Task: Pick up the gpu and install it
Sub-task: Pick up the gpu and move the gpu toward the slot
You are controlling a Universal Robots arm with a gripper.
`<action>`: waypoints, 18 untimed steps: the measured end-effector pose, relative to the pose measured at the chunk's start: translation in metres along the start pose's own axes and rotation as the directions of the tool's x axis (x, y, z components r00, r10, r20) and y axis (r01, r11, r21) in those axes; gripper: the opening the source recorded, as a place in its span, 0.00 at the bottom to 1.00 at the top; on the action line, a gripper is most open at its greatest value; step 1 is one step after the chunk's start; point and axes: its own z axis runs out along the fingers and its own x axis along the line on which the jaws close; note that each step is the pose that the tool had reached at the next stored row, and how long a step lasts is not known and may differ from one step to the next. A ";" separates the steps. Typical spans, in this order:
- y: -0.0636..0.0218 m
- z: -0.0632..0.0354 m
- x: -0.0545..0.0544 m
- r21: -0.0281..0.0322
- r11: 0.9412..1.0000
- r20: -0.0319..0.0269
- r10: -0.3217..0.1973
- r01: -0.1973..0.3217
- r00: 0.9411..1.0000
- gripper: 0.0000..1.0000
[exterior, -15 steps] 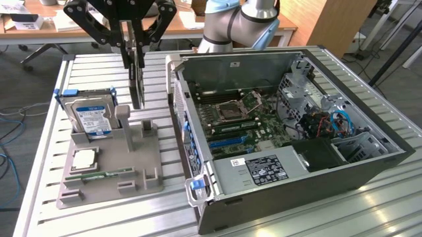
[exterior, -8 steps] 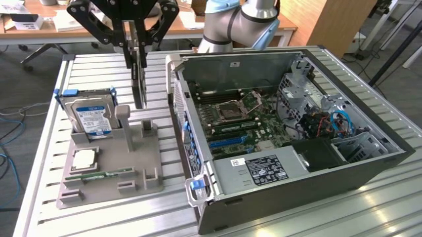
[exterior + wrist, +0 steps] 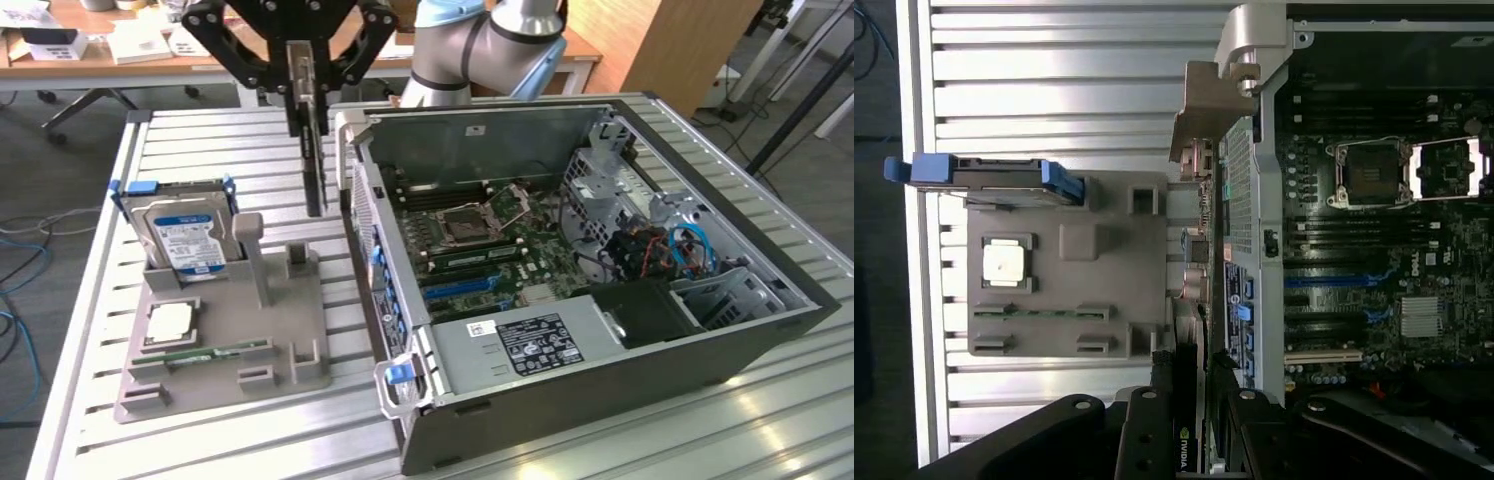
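One gpu point(image 3: 315, 165) between the jaws, beside one computer case point(image 3: 641, 390).

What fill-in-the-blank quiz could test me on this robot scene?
The jaws hold the thin black graphics card beside the open black computer ___. The upright silver hard drive has a ___ label. The square silver processor chip lies on the ___ plastic tray. Missing: case; blue; grey.

Bright even light, glare on slatted table point(image 3: 767, 410)
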 end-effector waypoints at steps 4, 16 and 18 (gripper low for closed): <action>0.0009 0.0005 -0.016 -0.001 1.000 0.000 0.000 0.000 1.000 0.26; 0.0035 0.0019 -0.069 -0.007 1.000 0.000 -0.002 0.002 1.000 0.26; 0.0040 0.0021 -0.078 -0.008 1.000 -0.001 -0.002 0.002 1.000 0.26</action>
